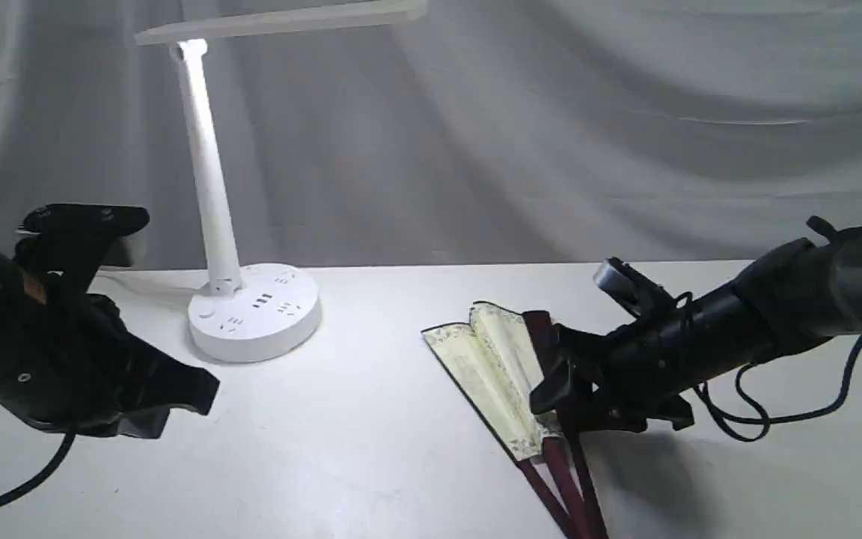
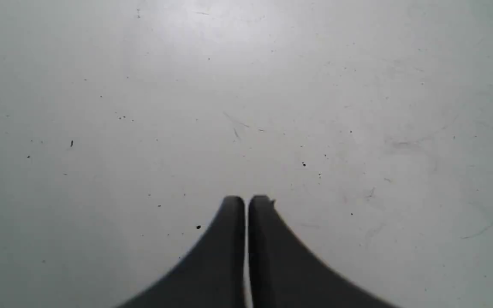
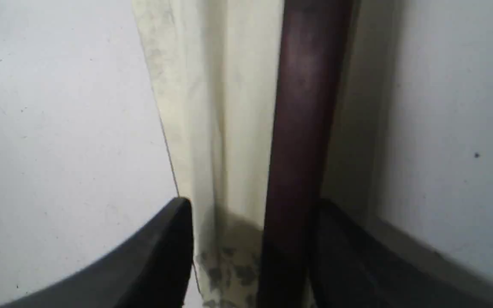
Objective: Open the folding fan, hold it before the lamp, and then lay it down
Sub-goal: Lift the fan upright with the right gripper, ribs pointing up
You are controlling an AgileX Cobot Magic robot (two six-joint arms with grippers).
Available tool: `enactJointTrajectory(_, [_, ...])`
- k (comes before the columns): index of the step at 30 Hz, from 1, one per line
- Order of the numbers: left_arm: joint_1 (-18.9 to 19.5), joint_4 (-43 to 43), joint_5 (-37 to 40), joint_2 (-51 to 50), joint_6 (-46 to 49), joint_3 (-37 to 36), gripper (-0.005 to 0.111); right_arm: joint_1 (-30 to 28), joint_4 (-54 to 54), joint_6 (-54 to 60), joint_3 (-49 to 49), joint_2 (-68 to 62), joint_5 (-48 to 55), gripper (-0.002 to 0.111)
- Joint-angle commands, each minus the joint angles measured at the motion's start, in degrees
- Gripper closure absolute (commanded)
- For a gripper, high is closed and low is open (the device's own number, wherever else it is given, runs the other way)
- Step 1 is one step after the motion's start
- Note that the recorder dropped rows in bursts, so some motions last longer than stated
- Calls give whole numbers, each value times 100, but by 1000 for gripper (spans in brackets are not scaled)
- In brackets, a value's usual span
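The folding fan point(image 1: 492, 365) lies on the white table at centre right, only partly spread, with a few cream pleats showing and its maroon ribs point(image 1: 562, 486) running toward the front edge. My right gripper point(image 1: 551, 378) is low over it and open. In the right wrist view its fingers point(image 3: 173, 239) straddle the cream leaf point(image 3: 221, 107) and one dark rib point(image 3: 306, 107). The lamp point(image 1: 210, 187) stands lit at the back left on its round base point(image 1: 255, 314). My left gripper point(image 1: 195, 393) hovers shut at the left, holding nothing, with bare table under it point(image 2: 246, 200).
A grey cloth backdrop point(image 1: 551, 112) hangs behind the table. The lamp's cord point(image 1: 139, 284) trails left from the base. A black cable point(image 1: 775, 408) loops under the right arm. White tabletop point(image 1: 371, 434) lies between the two grippers.
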State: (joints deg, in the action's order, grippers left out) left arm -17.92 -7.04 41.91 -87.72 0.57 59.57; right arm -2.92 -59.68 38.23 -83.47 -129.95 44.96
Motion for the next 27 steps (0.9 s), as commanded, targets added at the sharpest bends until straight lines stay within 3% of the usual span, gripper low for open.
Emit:
enactJointTrajectory(1, [-33,-1,-25,10,-57,36,107,-49,-77,72,7,16,85,67])
enactJointTrajectory(15, [-33,-1,-25,10,-57,36,107,-49,-340,396,7,-156,503,108])
enactJointTrajectory(27, [-33,-1,-162,10,-57,36,107,-61,-1209,1042,7,-30,1516,108])
